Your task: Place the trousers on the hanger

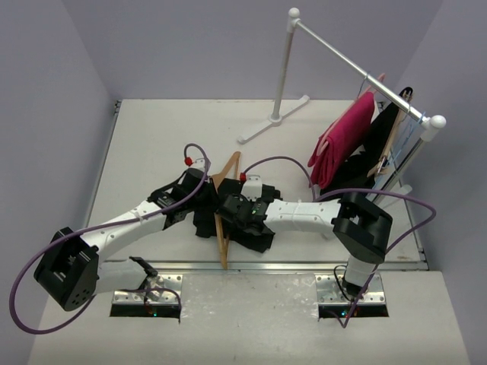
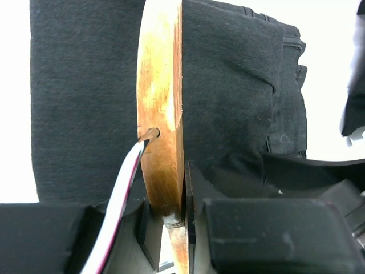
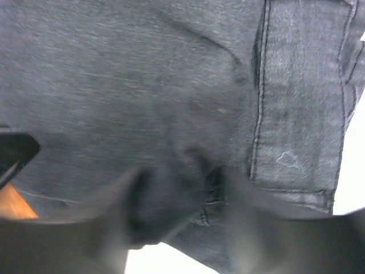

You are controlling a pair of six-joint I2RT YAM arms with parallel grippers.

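The black trousers (image 1: 255,228) lie bunched on the table's near middle. The tan wooden hanger (image 1: 221,232) stands on edge across their left side. My left gripper (image 1: 213,190) is shut on the hanger's wood near its top; in the left wrist view (image 2: 171,214) both jaws press the wood (image 2: 161,103), the silver hook (image 2: 122,194) runs beside it, and the trousers (image 2: 239,85) lie behind. My right gripper (image 1: 232,211) rests on the trousers; in the right wrist view (image 3: 182,211) its blurred fingers (image 3: 111,222) stand apart, with a fold of trousers fabric (image 3: 171,114) between them.
A white garment rack (image 1: 283,76) stands at the back right, its foot (image 1: 272,118) on the table. A magenta-pink garment (image 1: 342,141) and another black garment (image 1: 364,163) hang from it. A metal rail (image 1: 289,265) runs along the near edge.
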